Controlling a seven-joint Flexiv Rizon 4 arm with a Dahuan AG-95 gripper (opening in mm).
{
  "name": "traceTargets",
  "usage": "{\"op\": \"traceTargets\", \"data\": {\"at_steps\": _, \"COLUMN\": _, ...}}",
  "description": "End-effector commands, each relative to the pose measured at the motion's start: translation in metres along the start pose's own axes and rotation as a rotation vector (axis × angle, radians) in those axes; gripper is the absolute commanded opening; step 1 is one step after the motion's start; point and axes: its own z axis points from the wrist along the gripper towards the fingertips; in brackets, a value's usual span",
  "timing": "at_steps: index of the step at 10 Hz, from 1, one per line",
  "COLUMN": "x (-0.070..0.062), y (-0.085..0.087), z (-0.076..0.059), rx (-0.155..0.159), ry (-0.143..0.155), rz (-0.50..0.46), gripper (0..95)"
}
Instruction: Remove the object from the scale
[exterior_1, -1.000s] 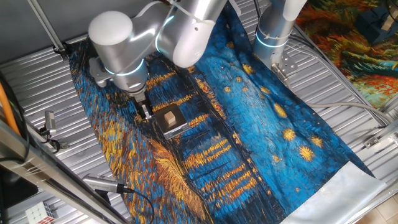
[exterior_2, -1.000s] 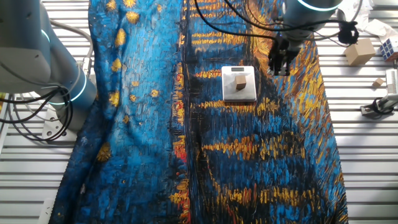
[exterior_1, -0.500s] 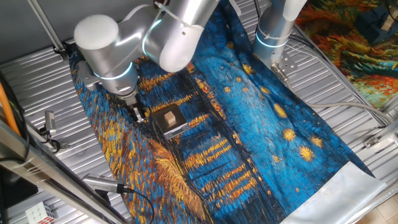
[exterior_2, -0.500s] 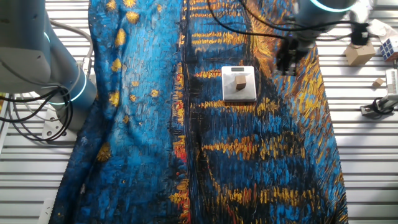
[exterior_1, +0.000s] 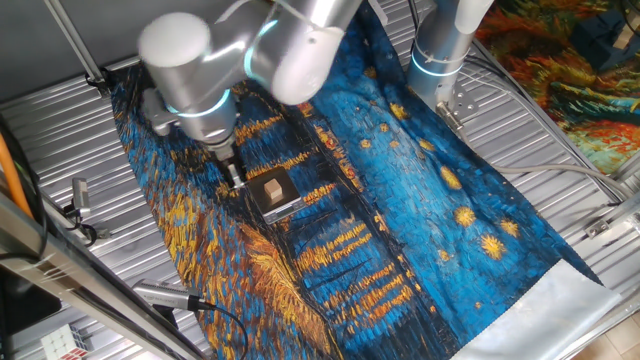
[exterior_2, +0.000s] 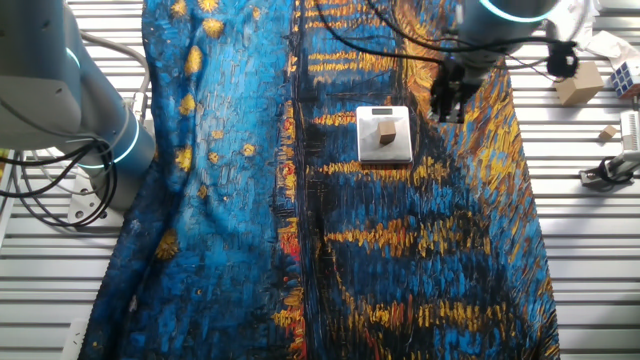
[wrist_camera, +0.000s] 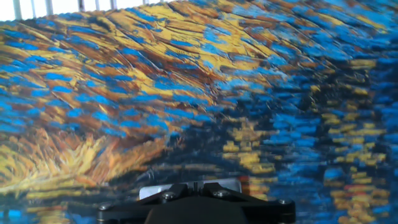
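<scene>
**Gripper swings back beside the scale**

Half a second ago the gripper (exterior_2: 447, 108) sat farther out from the scale (exterior_2: 385, 150); now it has come back just beside it, low over the cloth (exterior_2: 400, 260). The cube (exterior_2: 386, 129) sits untouched on the scale. The jaws are shut. Likely still approaching. Open cloth surrounds the scale; the worktop (exterior_2: 580, 250) edge is well apart.

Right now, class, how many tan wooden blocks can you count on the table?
3. A cube sits on the scale; a bigger block lies on the bare table at the right; a tiny piece is close by. The arm may hide others.
</scene>
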Motion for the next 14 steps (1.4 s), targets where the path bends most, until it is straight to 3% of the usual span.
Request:
{"op": "traceTargets", "data": {"at_steps": 1, "x": 0.007, "y": -0.002, "z": -0.003, "rx": 0.002, "ry": -0.027, "rz": 0.001, "gripper": 0.0}}
{"op": "traceTargets", "data": {"at_steps": 2, "x": 0.007, "y": -0.002, "z": -0.003, "rx": 0.002, "ry": -0.034, "rz": 0.004, "gripper": 0.0}}
{"op": "traceTargets", "data": {"at_steps": 6, "x": 0.007, "y": -0.002, "z": -0.003, "rx": -0.004, "ry": -0.005, "rz": -0.002, "gripper": 0.0}}
{"op": "traceTargets", "data": {"at_steps": 10, "x": 0.007, "y": -0.002, "z": -0.003, "rx": -0.021, "ry": -0.003, "rz": 0.014, "gripper": 0.0}}
{"op": "traceTargets", "data": {"at_steps": 14, "x": 0.051, "y": -0.004, "z": 0.024, "rx": -0.022, "ry": -0.015, "rz": 0.006, "gripper": 0.0}}
